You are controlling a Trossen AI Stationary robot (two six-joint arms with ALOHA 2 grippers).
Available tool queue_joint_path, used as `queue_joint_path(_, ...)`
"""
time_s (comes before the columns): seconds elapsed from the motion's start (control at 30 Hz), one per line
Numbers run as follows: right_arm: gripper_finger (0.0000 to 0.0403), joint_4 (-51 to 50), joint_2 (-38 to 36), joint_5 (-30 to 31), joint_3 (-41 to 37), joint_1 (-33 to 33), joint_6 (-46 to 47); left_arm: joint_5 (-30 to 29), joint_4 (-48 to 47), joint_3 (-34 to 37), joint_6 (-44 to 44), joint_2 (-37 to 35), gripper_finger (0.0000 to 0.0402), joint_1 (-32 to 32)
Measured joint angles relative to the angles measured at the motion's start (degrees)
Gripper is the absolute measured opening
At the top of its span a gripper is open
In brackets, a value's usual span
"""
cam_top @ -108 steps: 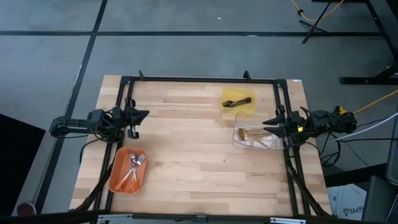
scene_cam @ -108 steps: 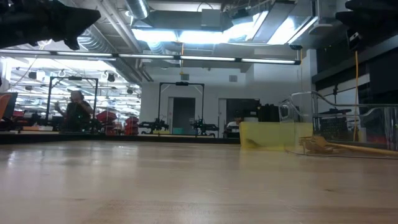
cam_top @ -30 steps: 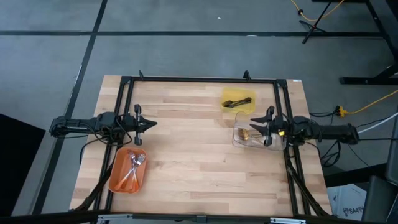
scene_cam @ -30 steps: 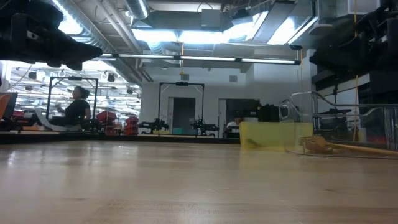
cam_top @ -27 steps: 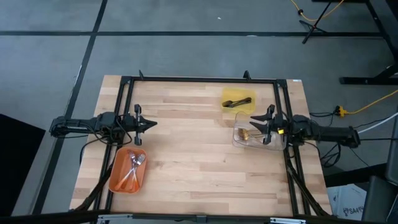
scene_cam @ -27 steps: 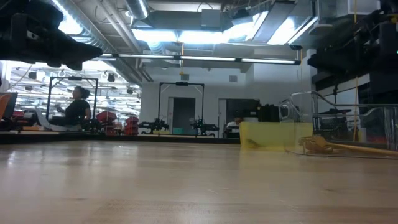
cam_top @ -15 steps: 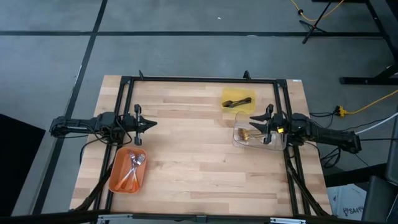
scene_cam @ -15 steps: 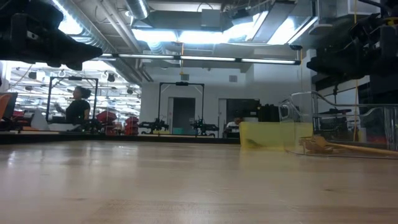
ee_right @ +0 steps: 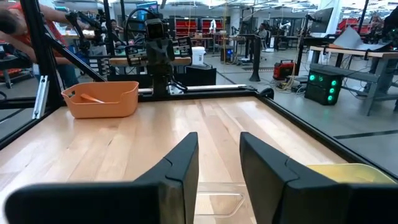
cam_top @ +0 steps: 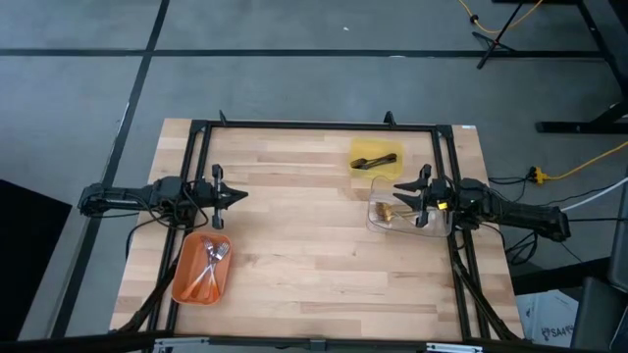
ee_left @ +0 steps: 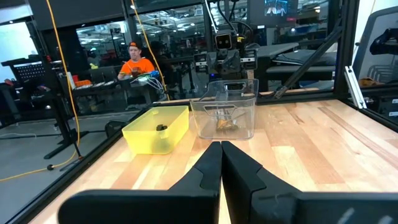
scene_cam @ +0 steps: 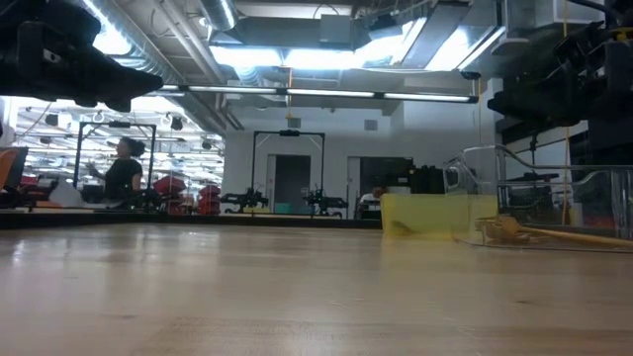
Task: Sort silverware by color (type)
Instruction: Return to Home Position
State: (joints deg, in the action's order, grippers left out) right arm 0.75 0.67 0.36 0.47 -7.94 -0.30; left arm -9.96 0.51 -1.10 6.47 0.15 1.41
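Both arms are shown stretched further in over the pale wooden butcher-block table (cam_top: pixel 304 255) than in the earliest high view; over the last half second no shift is seen. The left gripper (cam_top: pixel 234 194) is held above bare wood near the orange plastic bin (cam_top: pixel 179 282), not over it, with its fingers pressed together. The right gripper (cam_top: pixel 399 188) is held above the clear plastic bin (cam_top: pixel 417 228), its fingers apart and empty.

All silverware in view is already binned: silver forks with orange handles (cam_top: pixel 210 263) in the orange bin, dark utensils (cam_top: pixel 377 160) in the yellow plastic bin (cam_top: pixel 357 173), and gold utensils (cam_top: pixel 389 210) in the clear bin.

For the return to rest, each arm is best drawn back level and high, so that the right fingers are kept off the clear bin's wall. Black frame rails (cam_top: pixel 314 125) are set around the table and lie behind both arms — the likeliest obstruction. A person in an orange shirt (ee_left: pixel 134 62) is seen well beyond the table.
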Motion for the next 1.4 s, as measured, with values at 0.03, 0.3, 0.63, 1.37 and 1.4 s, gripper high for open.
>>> queue_joint_path(0.03, 0.0108, 0.00, 0.00, 0.00, 0.00, 0.00, 0.00, 0.00, 0.00, 0.00, 0.01, 0.00, 0.0004, 0.00)
queue_joint_path(0.3, 0.0108, -0.02, 0.00, 0.00, 0.00, 0.02, 0.00, 0.00, 0.00, 0.00, 0.01, 0.01, 0.0004, 0.00)
queue_joint_path(0.63, 0.0108, -0.02, 0.00, 0.02, 0.00, 0.04, 0.00, 0.00, 0.00, 0.00, 0.01, 0.01, 0.0004, 0.00)
queue_joint_path(1.37, 0.0108, -0.04, -0.02, 0.04, 0.00, 0.04, 0.00, 0.00, 0.00, 0.00, 0.01, 0.00, 0.0004, 0.00)
queue_joint_path(1.4, 0.0108, -0.04, -0.02, 0.04, 0.00, 0.04, 0.00, 0.00, 0.00, 0.00, 0.01, -0.01, 0.0004, 0.00)
